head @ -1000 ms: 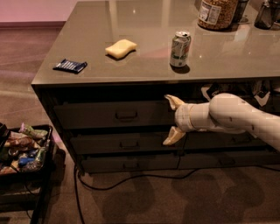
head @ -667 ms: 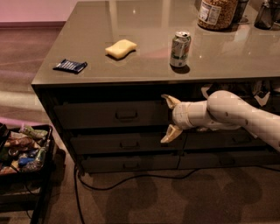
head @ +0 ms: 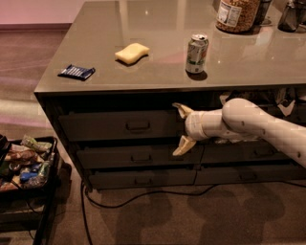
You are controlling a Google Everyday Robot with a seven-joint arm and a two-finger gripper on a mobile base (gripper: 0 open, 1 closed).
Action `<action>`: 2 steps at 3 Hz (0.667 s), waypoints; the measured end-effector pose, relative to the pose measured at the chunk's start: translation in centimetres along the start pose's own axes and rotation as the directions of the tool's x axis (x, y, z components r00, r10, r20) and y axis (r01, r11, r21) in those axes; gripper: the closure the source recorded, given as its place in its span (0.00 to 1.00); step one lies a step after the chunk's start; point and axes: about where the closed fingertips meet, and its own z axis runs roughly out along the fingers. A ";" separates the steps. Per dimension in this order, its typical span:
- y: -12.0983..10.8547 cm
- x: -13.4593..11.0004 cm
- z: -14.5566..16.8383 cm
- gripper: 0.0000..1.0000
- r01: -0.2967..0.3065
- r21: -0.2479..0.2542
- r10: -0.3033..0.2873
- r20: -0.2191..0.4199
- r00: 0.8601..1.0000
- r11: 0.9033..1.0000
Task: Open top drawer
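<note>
Grey counter [head: 158, 79]. Top drawer [head: 95, 127] directly under its edge, left column, loop handle [head: 138, 126] untouched. Gripper [head: 182, 128] spread open, empty, at drawer front's right end, just right of handle; has edged left since earlier frame. Black cart [head: 54, 162] of snack packets at left. Jar [head: 236, 14], can [head: 196, 53], sponge [head: 132, 52], blue packet [head: 76, 72] on counter; labels unreadable. Cable [head: 143, 198] on floor.

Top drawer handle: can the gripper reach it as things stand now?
Probably yes: the gripper hangs just right of the handle on the top drawer, fingers open, nothing between them.
</note>
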 end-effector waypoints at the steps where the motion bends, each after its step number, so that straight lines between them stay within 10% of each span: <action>1: -1.0 0.4 0.8 0.00 0.020 0.009 -0.020 0.004 1.000 1.000; 2: -2.0 0.9 1.0 0.00 0.028 0.032 -0.027 -0.017 0.999 0.999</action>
